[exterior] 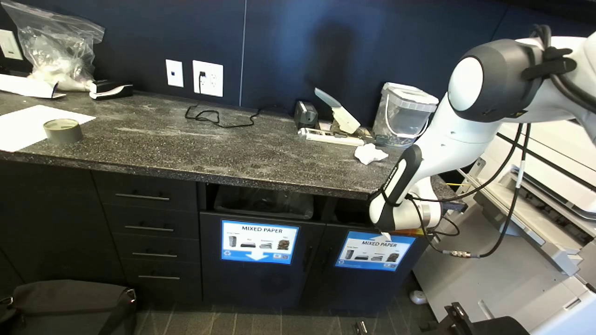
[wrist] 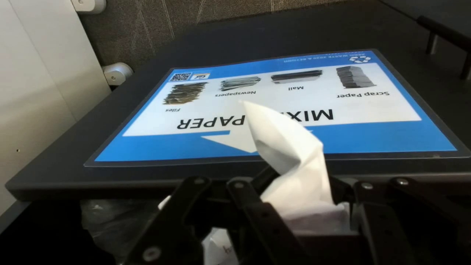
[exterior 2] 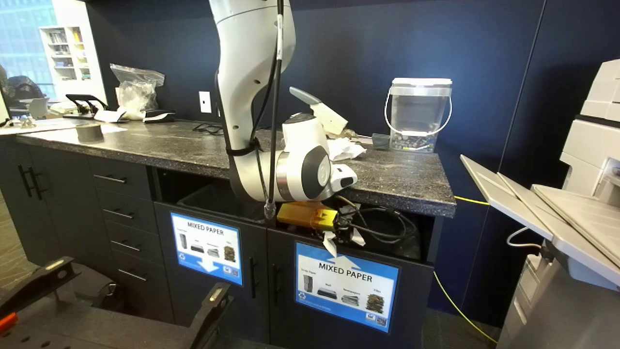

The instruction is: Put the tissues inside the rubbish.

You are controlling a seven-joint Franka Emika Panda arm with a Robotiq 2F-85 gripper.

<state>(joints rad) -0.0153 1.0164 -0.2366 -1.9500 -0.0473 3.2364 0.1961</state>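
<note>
The speckled surface [exterior: 195,156] had dark cupboards [exterior: 260,286] under it. Down below its front edge was a blue and white sign [exterior 2: 347,287]. Just below that edge, the robot's fingers [wrist: 265,221] were squeezed tight on a crumpled tissue [wrist: 302,187]. A second tissue [exterior: 370,154] lay on top of the surface. A clear bucket [exterior: 404,116] stood farther back on it, and a dark blue wall [exterior: 288,51] rose behind it.

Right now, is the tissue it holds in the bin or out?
Its tip is out: in the wrist view, the tissue overlaps the Mixed Paper sign. The rest: cannot tell.
</note>
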